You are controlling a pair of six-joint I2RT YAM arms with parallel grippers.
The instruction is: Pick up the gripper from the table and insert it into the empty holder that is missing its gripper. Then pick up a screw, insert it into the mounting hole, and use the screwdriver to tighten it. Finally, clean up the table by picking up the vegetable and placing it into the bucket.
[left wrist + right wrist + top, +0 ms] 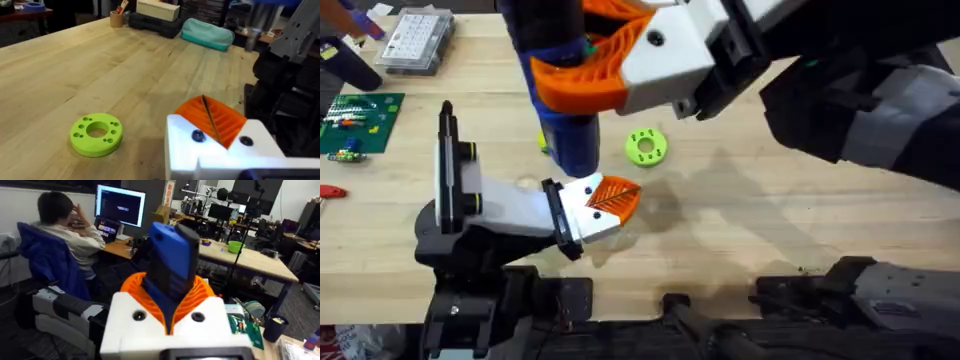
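Taking the holder (525,205) as your landmark:
- gripper (613,197): at its right end, on the bracket.
- disc (646,146): beyond that end, to the right, on the table (770,230).
- screwdriver (565,120): above the bracket, in your right gripper (610,60).

A robotics lab: wooden workbenches (250,260), monitors (121,205), circuit boards (355,122).

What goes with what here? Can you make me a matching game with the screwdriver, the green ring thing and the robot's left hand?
Things:
1. screwdriver
2. green disc
3. left hand

States:
A. shut, low over the table
B. blue, gripped by the right hand
C. lying flat on the wood, untouched

Pairs: 1-B, 2-C, 3-A
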